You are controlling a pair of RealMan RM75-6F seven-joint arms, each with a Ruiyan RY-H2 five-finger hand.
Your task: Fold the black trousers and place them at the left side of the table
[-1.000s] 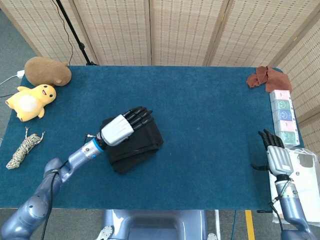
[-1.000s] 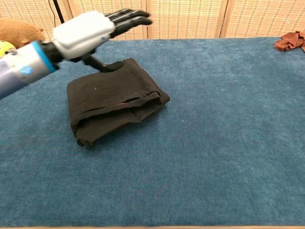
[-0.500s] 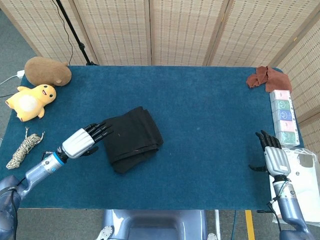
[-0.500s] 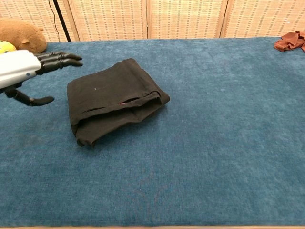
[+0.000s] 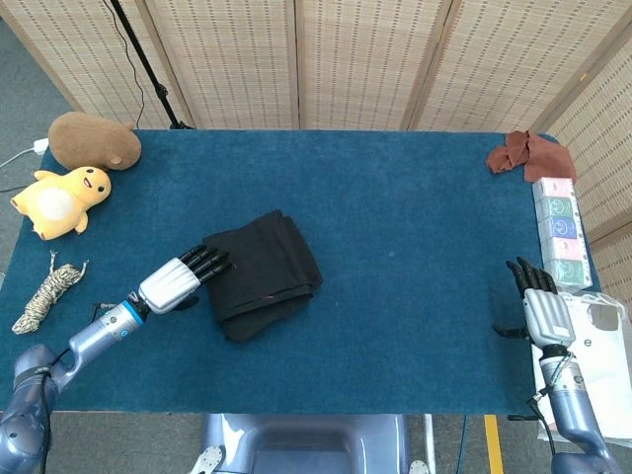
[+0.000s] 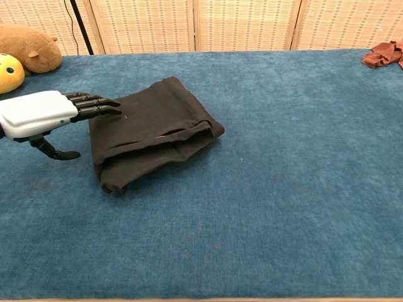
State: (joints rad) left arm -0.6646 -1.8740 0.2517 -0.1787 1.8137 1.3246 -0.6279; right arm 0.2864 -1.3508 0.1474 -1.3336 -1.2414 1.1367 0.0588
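Left hand (image 6: 39, 114): at the left side of the black trousers, low over the table (image 5: 415, 227), flat, fingers extended and spread, nothing held. Fingertips (image 5: 219, 260) are seen at the near-left edge of the black trousers (image 5: 262, 273); contact cannot be confirmed.

Right hand (image 5: 542, 306): at the right table edge, well apart from the garment, fingers apart, nothing held.

Black trousers: folded into a compact bundle, lying left of table centre, not yet at the left side. The long axis is judged to run diagonally, from the near-left corner to the far-right one; the layered open edges are turned toward the robot's right and front.

Step in hand, as judged: the bundle is to be shifted leftward. The fingers are best slid under the near-left edge, with the thumb pressed on top, so that all layers are taken together and the fold is not dragged open.

Farther items: rope bundle (image 5: 46, 292), yellow plush toy (image 5: 59, 200) and brown plush toy (image 5: 93, 140) at the left edge; reddish cloth (image 5: 528, 153) at the far right corner.
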